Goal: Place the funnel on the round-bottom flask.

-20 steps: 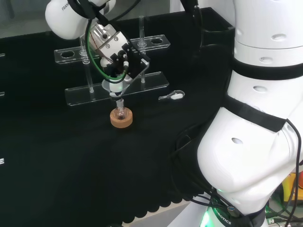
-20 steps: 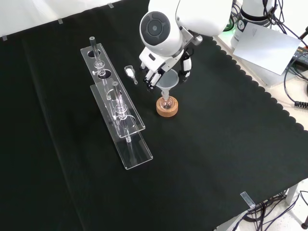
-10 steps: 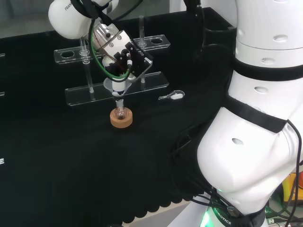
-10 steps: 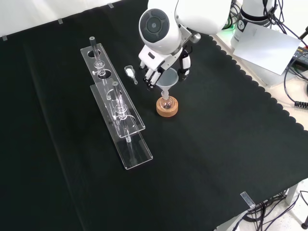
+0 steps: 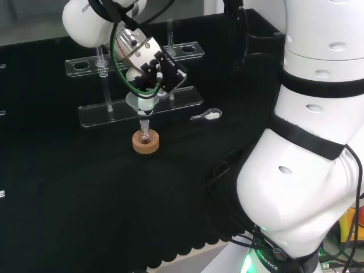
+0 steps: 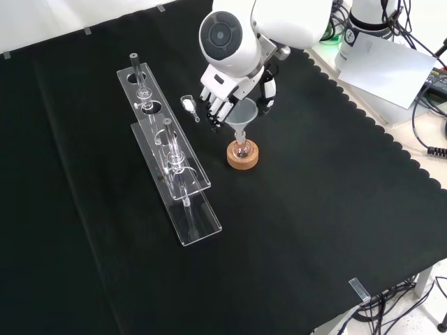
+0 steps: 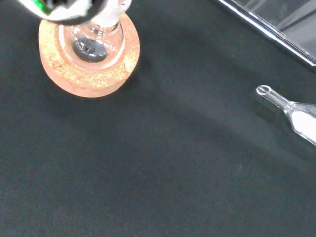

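Observation:
A small round-bottom flask [image 5: 145, 136] [image 6: 242, 149] [image 7: 93, 42] stands upright in a cork ring [image 5: 146, 144] [image 6: 242, 158] [image 7: 89, 61] on the black cloth. The clear funnel [image 5: 140, 103] [image 6: 242, 115] stands with its stem in the flask's neck. My hand [image 5: 149, 63] [image 6: 218, 103] is just above and around the funnel's bowl. In the front view its fingers hang fairly straight to the left of the bowl and the thumb [image 6: 268, 94] is to the right; I see none of them curled on the rim.
One clear acrylic rack [image 5: 142, 106] [image 6: 183, 183] with glass tubes stands beyond the flask in the head view, left of it in the front view. A small clear scoop with white powder [image 5: 208, 115] [image 6: 188, 105] [image 7: 295, 110] lies near the flask.
My hand has drifted slightly right in the head view, still at the funnel. The funnel has stayed in the flask's neck and the flask has not moved.

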